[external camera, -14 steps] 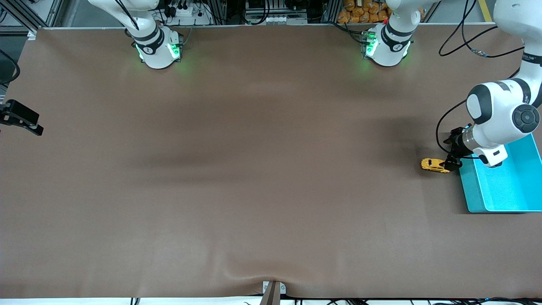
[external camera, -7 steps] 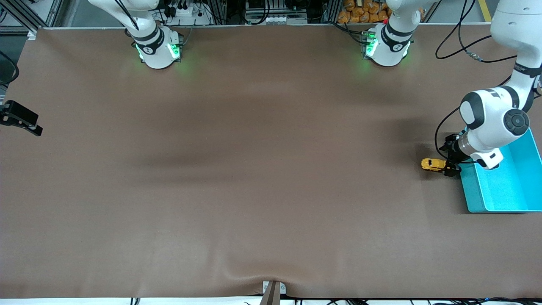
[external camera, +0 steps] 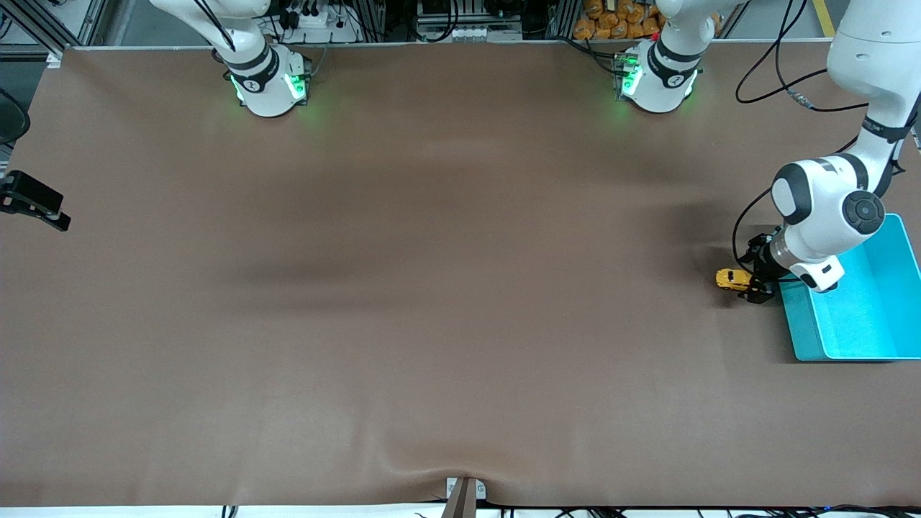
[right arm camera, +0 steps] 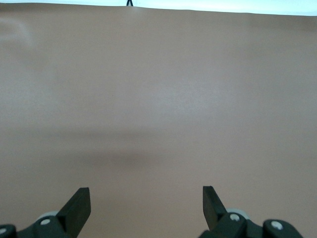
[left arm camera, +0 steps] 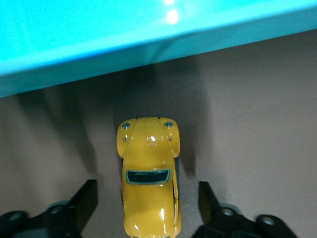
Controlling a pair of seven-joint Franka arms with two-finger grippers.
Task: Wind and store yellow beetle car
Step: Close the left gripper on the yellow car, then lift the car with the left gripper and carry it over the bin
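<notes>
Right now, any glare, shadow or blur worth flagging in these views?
Left wrist view: bright glare on the turquoise bin, a highlight on the yellow beetle car, and the bin's shadow on the mat. Front view: soft arm shadows across the table. Right wrist view: hazy, low contrast.

- Broad table (external camera: 432, 302) covered edge to edge by a matte brown sheet, lightly rippled near the front camera's edge.
- Soft, diffuse shadows across the middle of that sheet; even overhead light.
- Aluminium framing (external camera: 65, 21), tangled black cables (external camera: 784, 65) and a power strip (external camera: 316, 18) along the edge by the bases.
- Pile of orange items (external camera: 619, 18) above that edge.
- Small bracket (external camera: 464, 493) clamped at the middle of the camera-side edge.
</notes>
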